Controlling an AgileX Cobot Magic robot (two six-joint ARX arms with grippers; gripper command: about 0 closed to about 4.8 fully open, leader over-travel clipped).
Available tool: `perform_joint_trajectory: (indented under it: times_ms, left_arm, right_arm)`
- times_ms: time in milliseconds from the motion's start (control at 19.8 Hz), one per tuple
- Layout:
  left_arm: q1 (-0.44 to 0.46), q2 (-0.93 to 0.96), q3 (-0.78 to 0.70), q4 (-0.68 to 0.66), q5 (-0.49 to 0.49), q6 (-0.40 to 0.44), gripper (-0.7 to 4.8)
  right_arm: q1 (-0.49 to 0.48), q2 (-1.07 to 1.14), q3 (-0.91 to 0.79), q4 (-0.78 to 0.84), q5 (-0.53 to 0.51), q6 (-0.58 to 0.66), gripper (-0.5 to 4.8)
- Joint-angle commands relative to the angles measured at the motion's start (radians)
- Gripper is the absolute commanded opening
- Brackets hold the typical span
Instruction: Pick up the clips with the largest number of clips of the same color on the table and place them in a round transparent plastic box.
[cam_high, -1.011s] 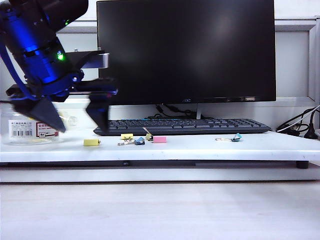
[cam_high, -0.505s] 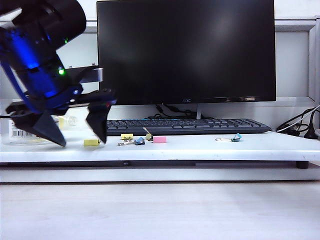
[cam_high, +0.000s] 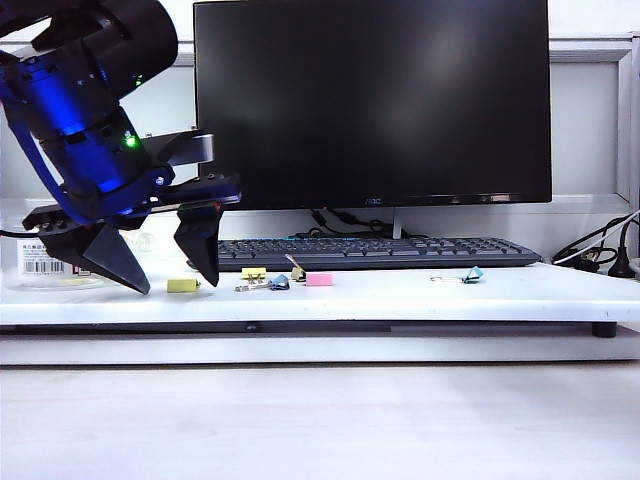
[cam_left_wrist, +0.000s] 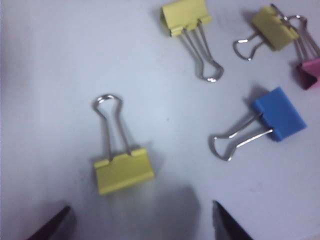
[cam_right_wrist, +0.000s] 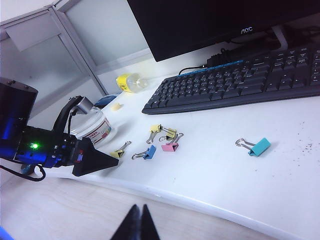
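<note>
- We see the left gripper (cam_high: 170, 275) poised low over the white desk (cam_high: 400, 295), its two dark fingers spread wide and nothing between them.
- In the left wrist view the nearest yellow clip (cam_left_wrist: 122, 170) lies flat just ahead of the gripper's tips, roughly centred between them, its wire handles pointing away from the gripper.
- In the exterior view that clip (cam_high: 183, 285) sits just beside the inner finger, apparently untouched.
- Two more yellow clips (cam_left_wrist: 185, 16) and (cam_left_wrist: 274, 27) lie farther on, near a blue clip (cam_left_wrist: 278, 120) and a pink clip (cam_left_wrist: 309, 72); the second yellow one touches or overlaps the pink clip's handles, and we cannot tell which.
- We judge these clips light and stiff, with smooth painted bodies that could skid on the slick desk; the thin wire handles would likely pivot or slip out of a pinch.
- The best hold, in our view, is across the folded yellow body, its flat sides against the fingers.
- The round transparent plastic box (cam_high: 40, 255) stands on the desk behind the left arm, near the desk's left end, partly hidden by it.
- The right gripper (cam_right_wrist: 138, 222) hangs well apart from the clips, off the desk's front edge, fingers pressed together and holding nothing.
- A second blue clip (cam_right_wrist: 257, 146) lies alone toward the keyboard (cam_right_wrist: 240, 82).
</note>
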Motion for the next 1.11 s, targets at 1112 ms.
perform_joint_trajectory:
  times_ms: [1112]
  left_arm:
    - [-0.031, 0.09, 0.02, -0.128, -0.066, -0.021, 2.07]
  right_arm:
    - [0.0, 0.001, 0.005, 0.017, -0.014, 0.001, -0.06]
